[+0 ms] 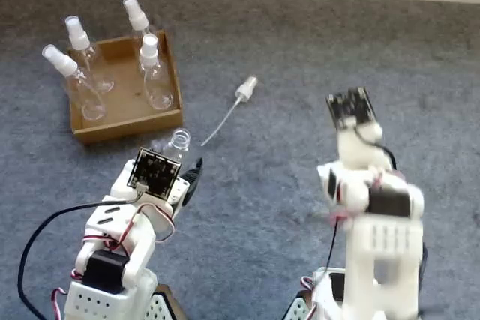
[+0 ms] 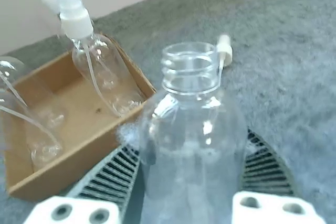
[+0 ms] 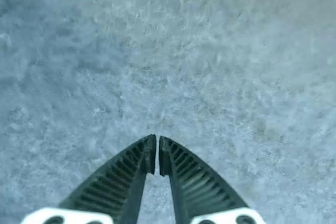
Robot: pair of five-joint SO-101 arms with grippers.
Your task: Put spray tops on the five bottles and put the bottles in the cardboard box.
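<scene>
**Fitting the last spray top.** The left gripper (image 2: 191, 166) is clamped on the open bottle (image 2: 191, 103), which it holds upright just off the cardboard box (image 1: 127, 127), at the box's 5 o'clock corner. The spray top (image 1: 245, 90) lies on the grey tabletop (image 1: 300, 43) at the bottle's 1 o'clock, apart from it. Four capped bottles (image 1: 154, 73) already stand in the box. The right gripper (image 3: 157, 156), its fingers together and empty, hangs over bare tabletop.

The step probably goes best if the right gripper takes the spray top by its head, the tube enters the neck first, and the bottle is kept vertical.

No label, brand or writing is legible.
</scene>
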